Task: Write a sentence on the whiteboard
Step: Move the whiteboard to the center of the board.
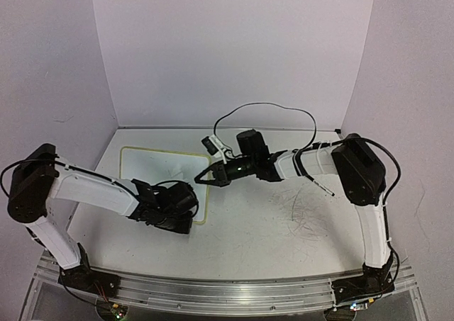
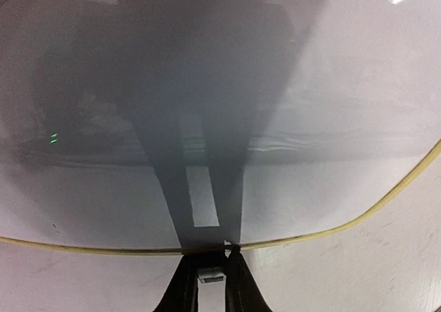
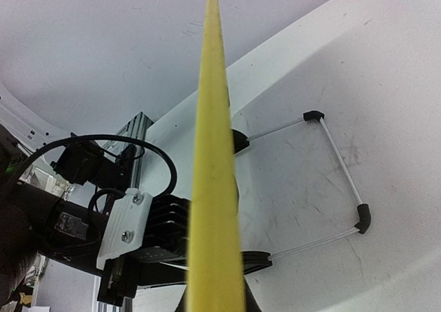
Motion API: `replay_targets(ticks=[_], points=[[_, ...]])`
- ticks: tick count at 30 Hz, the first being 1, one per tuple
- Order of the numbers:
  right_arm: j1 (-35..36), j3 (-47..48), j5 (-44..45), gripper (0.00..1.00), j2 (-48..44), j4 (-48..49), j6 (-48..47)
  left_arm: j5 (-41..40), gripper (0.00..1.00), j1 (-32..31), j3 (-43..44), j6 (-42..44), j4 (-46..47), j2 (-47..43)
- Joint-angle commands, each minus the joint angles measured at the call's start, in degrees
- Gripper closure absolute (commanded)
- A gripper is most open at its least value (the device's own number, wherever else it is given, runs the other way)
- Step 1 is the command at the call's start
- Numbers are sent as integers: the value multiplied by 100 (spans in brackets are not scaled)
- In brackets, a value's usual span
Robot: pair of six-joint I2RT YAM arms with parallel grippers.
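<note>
The whiteboard [image 1: 156, 166] lies left of centre, white with a pale yellow rim. My right gripper [image 1: 201, 177] is shut on its right edge. In the right wrist view the rim [image 3: 215, 153] runs edge-on up from my right gripper [image 3: 213, 302], with a black foot [image 3: 238, 140] and a wire stand [image 3: 341, 167] beside it. My left gripper [image 1: 193, 209] is at the near right corner. In the left wrist view the glossy board face [image 2: 310, 119] fills the frame, and my left gripper [image 2: 224, 251] has drawn in at the rim. The sentence is out of view.
Faint grey scribbles [image 1: 305, 215] mark the tabletop right of centre. A thin dark rod [image 1: 323, 188] lies by the right arm, and a black cable [image 1: 284, 108] loops above it. White walls close in the back and sides. An aluminium rail [image 1: 213, 293] runs along the near edge.
</note>
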Motion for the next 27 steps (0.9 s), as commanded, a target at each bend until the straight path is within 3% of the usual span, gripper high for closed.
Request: replay_targets(ticks=[1,9,14,16,18,21,24,27], points=[[-662,-727,-377,100,-816,-1329,-946,160,100,-640,1376,212,1213,1006],[-1684,-2067,-1524,100,-1684,-2735,-2920,272,100,-999,3872,66,1206,2951],[-2012,-2155,-1775,100,-1685,-3497,-3682,387,100,-1046,4655,175,1188,3507],[-2073,-2145,-1767,100,-1736,-3508,-3727,462,92,-1059,4701,256,1180,3497],[-2136,-2068,-1783,100,-1680,-3530,-3729,573,72,-1055,4547,352,1186,3314],[-2153,-1989,-1754,100,-1579,-3533,-3734,660,51,-1067,4139,547,1187,2761],[-2154,-1933,-1670,100,-1508,-3516,-3726,533,37,-1055,3566,774,1180,1958],[-2154,-1907,-1369,97,-1496,-3491,-3628,354,29,-897,2861,808,1032,1143]])
